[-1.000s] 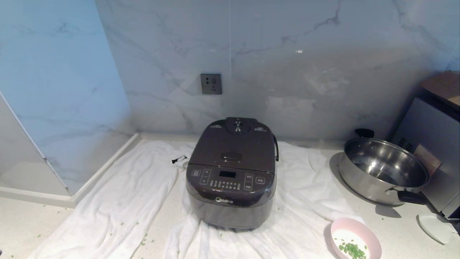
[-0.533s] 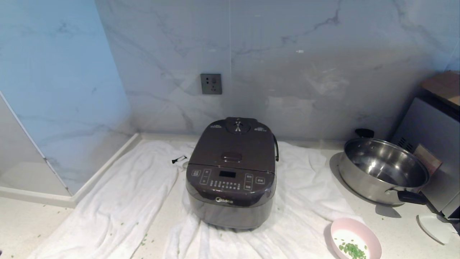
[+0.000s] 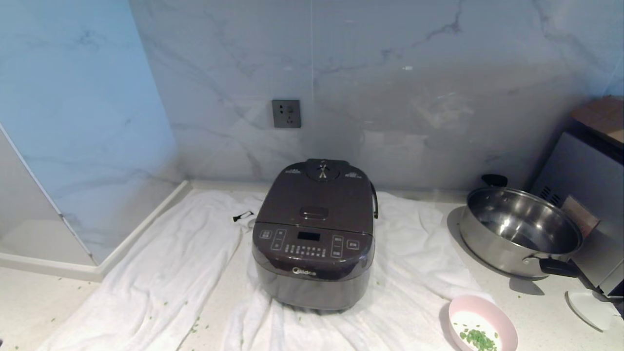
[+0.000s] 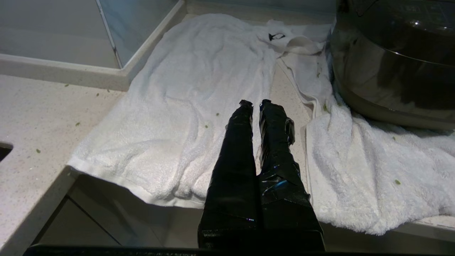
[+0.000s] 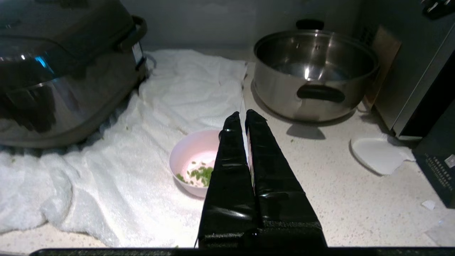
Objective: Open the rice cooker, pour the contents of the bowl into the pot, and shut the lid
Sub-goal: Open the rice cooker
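Observation:
The dark grey-brown rice cooker (image 3: 314, 239) stands on a white towel in the middle of the counter, its lid (image 3: 319, 197) down, so the pot inside is hidden. A pink bowl (image 3: 482, 329) holding green bits sits at the front right; it shows in the right wrist view too, the bowl (image 5: 192, 160) lying just beyond and beside my right gripper (image 5: 245, 115), which is shut and empty. My left gripper (image 4: 256, 105) hangs shut and empty over the towel's front edge, to the left of the rice cooker (image 4: 394, 64). Neither arm appears in the head view.
A large shiny steel pan (image 3: 519, 231) with black handles stands at the right, next to a grey appliance (image 3: 585, 195). A small white lid (image 3: 587, 307) lies near the right edge. The white towel (image 3: 156, 273) is rumpled, with green bits scattered. A marble wall with a socket (image 3: 286, 113) rises behind.

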`<state>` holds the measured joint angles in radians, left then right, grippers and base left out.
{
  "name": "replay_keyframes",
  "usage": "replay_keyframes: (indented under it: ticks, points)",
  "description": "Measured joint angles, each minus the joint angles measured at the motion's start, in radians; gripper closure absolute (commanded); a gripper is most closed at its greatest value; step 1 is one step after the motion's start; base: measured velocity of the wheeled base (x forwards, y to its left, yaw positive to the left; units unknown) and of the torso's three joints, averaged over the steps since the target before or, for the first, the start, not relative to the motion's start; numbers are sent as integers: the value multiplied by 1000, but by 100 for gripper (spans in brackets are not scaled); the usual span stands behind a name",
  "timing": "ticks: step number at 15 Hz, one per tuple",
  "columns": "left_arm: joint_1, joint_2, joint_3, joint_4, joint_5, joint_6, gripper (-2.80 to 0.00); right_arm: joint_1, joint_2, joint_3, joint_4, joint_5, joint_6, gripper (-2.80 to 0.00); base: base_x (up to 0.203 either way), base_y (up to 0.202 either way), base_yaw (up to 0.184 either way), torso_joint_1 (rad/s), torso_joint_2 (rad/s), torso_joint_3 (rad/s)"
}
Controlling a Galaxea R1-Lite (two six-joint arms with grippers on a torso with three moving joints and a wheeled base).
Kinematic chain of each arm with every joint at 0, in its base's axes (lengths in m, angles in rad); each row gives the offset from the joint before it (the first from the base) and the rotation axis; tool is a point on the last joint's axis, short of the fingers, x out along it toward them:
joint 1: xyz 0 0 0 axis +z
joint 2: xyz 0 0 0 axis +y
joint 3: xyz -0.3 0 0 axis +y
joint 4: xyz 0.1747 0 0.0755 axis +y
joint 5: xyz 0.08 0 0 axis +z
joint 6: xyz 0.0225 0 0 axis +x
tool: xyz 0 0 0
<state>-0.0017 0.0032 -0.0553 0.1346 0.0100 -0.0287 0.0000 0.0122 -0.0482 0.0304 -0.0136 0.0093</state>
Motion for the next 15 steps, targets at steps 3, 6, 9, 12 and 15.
replay_keyframes:
  ticks: [3, 6, 9, 12, 15]
  points:
    - [0, 0, 0, 1, 0, 0, 0, 2, 103, -145, 6, 17, 35, 0, 0, 0, 0, 0, 0, 0]
    - [0, 0, 0, 1, 0, 0, 0, 6, 278, -259, -33, 68, 52, 0, 0, 0, 0, 0, 0, 0]
    - [0, 0, -1, 1, 0, 0, 0, 9, 504, -415, -71, 125, 98, 0, 0, 0, 0, 0, 0, 0]
    - [0, 0, -1, 1, 0, 0, 0, 45, 748, -702, -26, 184, 197, 0, 0, 0, 0, 0, 0, 0]
    - [0, 0, -1, 1, 0, 0, 0, 156, 962, -944, 106, 199, 309, 0, 0, 0, 0, 0, 0, 0]
